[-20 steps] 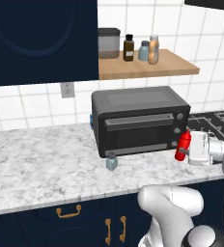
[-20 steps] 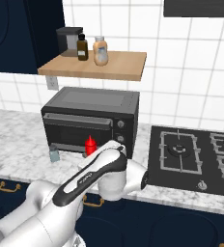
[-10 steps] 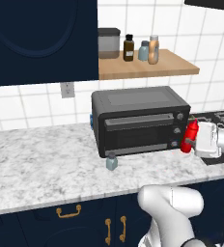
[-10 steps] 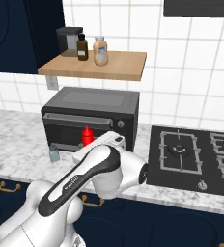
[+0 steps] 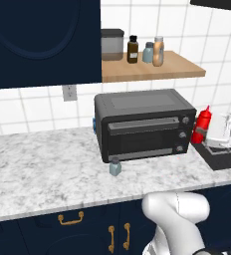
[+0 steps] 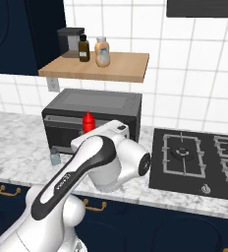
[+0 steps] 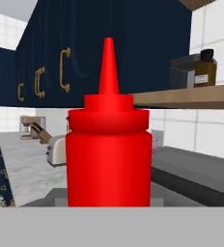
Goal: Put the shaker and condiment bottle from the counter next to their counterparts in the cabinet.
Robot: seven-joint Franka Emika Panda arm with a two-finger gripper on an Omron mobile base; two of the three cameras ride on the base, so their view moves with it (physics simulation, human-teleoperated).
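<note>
Beside the toaster oven (image 5: pixel 143 124), one condiment bottle (image 5: pixel 202 124) (upright) clamped in the jaws, one shaker (image 5: pixel 115 166) on the counter (image 5: pixel 43 169)

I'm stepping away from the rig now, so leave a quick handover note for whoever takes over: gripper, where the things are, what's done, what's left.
Gripper: shut on the condiment bottle, held upright, lifted beside the right end of the toaster oven.
Shaker: standing on the counter in front of the oven, untouched.
Counterparts: matching shaker and tan bottle on the cabinet shelf, beside a brown bottle and grey canister.
Done: red bottle picked up.
Left: set it by the tan bottle, then fetch and shelve the shaker.
</note>
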